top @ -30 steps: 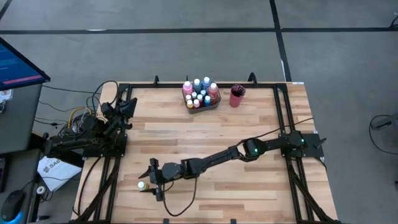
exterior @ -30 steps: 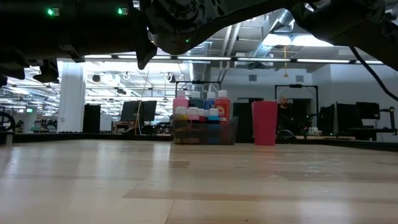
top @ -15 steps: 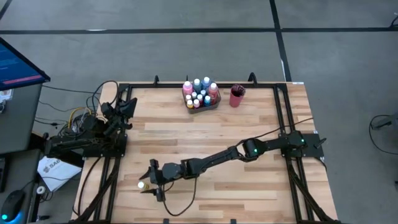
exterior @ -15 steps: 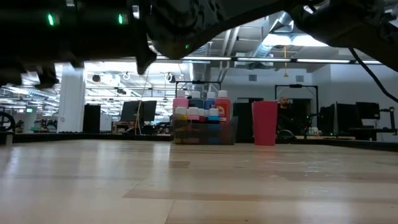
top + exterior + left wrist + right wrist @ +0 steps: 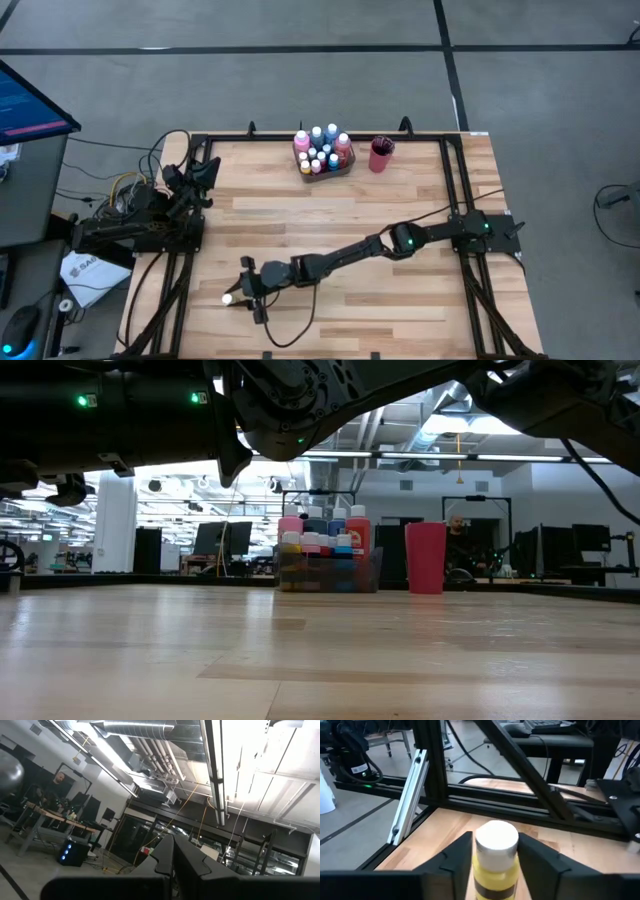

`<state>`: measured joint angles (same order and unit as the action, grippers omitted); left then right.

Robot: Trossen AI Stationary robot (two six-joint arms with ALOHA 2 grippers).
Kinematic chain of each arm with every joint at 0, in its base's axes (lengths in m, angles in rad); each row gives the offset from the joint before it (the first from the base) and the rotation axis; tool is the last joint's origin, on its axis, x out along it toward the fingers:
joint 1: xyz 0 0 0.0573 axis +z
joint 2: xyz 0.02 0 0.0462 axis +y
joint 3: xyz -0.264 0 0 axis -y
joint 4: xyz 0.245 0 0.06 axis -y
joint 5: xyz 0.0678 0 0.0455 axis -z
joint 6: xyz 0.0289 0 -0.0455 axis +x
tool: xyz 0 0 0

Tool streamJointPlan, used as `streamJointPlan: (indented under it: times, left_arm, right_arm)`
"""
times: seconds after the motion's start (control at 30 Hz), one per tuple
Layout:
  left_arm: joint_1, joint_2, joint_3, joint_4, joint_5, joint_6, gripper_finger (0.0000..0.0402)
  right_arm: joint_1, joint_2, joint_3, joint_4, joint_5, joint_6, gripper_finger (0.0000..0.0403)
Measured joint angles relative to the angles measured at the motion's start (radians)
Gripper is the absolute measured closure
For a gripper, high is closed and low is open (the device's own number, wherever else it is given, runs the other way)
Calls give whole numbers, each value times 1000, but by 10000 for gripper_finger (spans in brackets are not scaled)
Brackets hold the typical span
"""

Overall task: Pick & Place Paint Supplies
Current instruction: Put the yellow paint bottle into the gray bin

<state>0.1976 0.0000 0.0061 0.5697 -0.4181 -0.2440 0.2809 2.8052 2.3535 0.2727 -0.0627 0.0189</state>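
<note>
Your right tool (image 5: 492,865) has its two fingers pressed against either side of the yellow paint bottle (image 5: 494,857), which stands upright between them on the table (image 5: 570,847) near its corner. Your left tool (image 5: 172,862) is closed and empty, pointing up at the ceiling.

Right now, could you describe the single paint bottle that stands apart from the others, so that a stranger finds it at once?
Look at the wooden table, at its near left corner, far from the tray of bottles and the red cup at the back edge. There the right gripper has its fingers on either side of one yellow bottle. It alone stands outside the tray, upright, with a pale cap.
</note>
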Motion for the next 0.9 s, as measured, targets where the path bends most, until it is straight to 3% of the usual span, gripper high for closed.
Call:
streamJointPlan:
  times: [0.23,0.57,0.9]
  left_arm:
    - [0,0,0,0,0,0,400]
    - [0,0,0,0,0,0,400]
    - [0,0,0,0,0,0,400]
  right_arm:
    - [0,0,0,-8,-2,13,298]
    - [-7,-7,0,6,12,210,302]
    - [-42,-61,1,-66,40,244,301]
